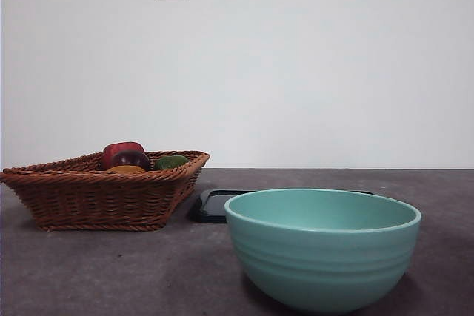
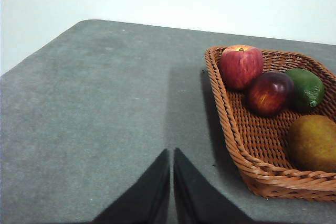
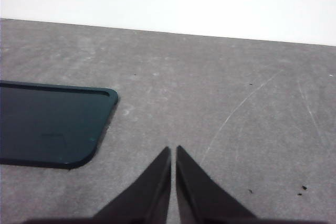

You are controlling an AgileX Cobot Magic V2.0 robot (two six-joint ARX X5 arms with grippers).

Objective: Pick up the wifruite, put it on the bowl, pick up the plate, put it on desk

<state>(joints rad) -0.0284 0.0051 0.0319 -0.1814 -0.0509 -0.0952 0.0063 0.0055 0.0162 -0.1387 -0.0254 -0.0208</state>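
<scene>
**A:** Where's the wifruite sitting?

**B:** Lying in the woven brown wicker basket [image 1: 104, 194], left-middle of the front view. Roundish orange-brown matte wifruite [image 2: 313, 142] at the right edge of the left wrist picture, tucked in the near corner of the basket. Barely peeking over the rim in the front view [image 1: 126, 169]. Sharing the basket with a red apple [image 2: 241, 65], a dark red-purple fruit [image 2: 270, 93] and a green lime-like fruit [image 2: 305, 87], those three bunched together, wifruite a bit apart.

**A:** And the bowl, plate?

**B:** Deep round teal-green ridged bowl [image 1: 323, 257] in the lower right of the front view, upright on the dark grey mottled desk [image 1: 111, 271]. Flat black rounded-corner plate [image 1: 211, 205] just behind it, between bowl and basket. Same plate at the left of the right wrist picture [image 3: 50, 124].

**A:** Grippers?

**B:** Left gripper [image 2: 171, 153] pinched closed, holding nothing, over bare desk beside the basket. Right gripper [image 3: 174, 150] same deal, jaws nearly touching, empty, near the plate's corner. Neither visible in the front view.
</scene>
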